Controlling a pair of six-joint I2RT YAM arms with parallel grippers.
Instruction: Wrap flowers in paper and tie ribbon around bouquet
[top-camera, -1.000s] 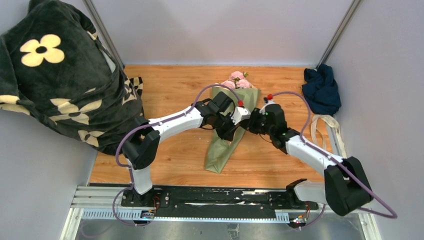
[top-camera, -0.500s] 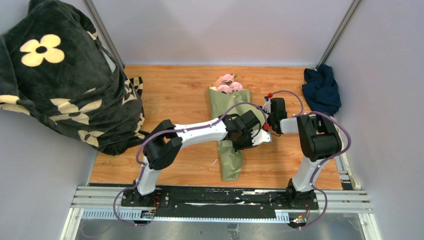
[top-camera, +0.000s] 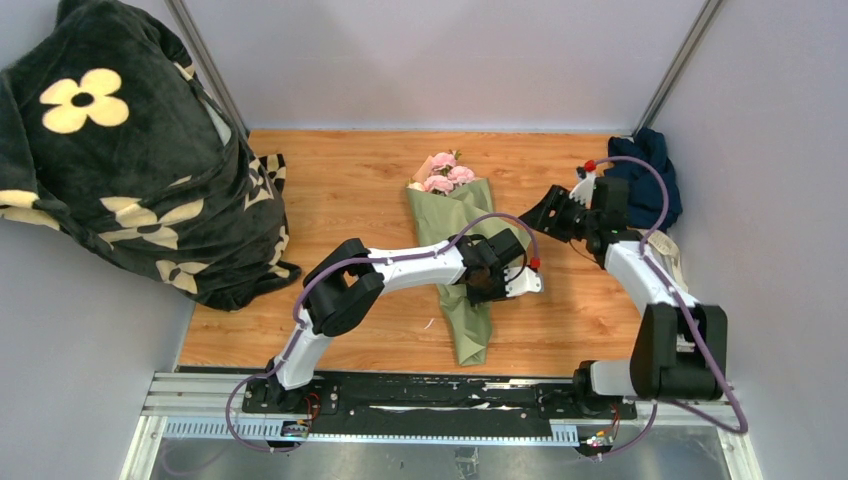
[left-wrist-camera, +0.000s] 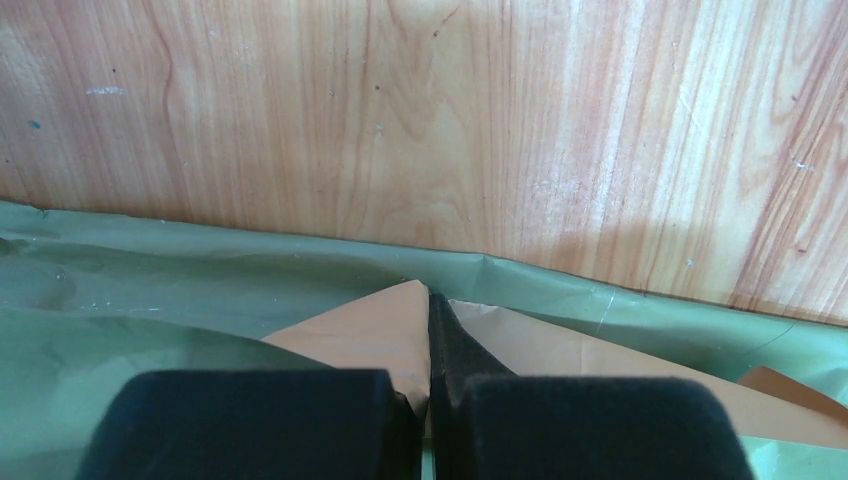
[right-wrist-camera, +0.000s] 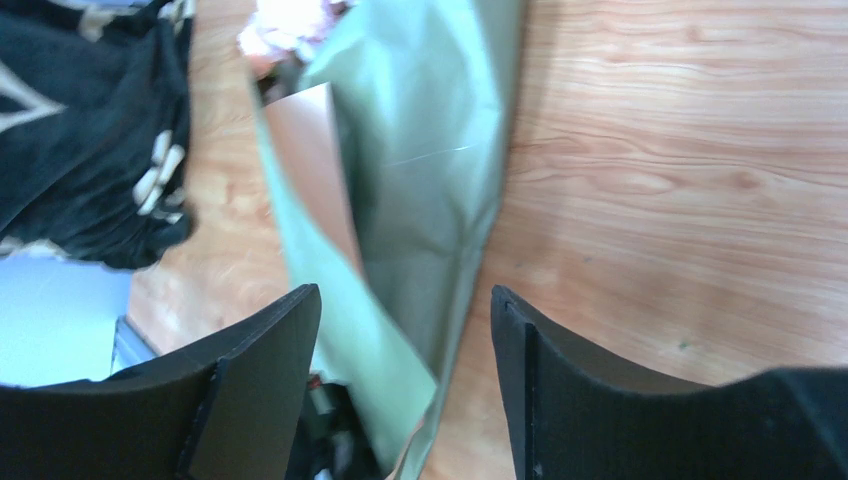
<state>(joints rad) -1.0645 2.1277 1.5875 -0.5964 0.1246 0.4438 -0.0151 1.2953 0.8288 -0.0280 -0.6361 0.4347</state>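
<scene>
The bouquet lies down the middle of the wooden table, an olive-green paper cone with pink flowers at its far end. My left gripper rests on the cone's middle, shut on a tan flap of the paper at its fingertips. My right gripper hangs open to the right of the bouquet, apart from it, nothing between its fingers. Its wrist view looks down at the green cone and blooms. The cream ribbon lies by the right wall, partly behind the right arm.
A navy cloth is bunched in the far right corner. A black blanket with cream flower prints is piled at the left, spilling onto the table edge. Bare wood shows on both sides of the cone.
My right gripper opened and drew back to the far right, away from the bouquet. The left arm reached further right, and the cone swung so its blooms went left and its tail right.
</scene>
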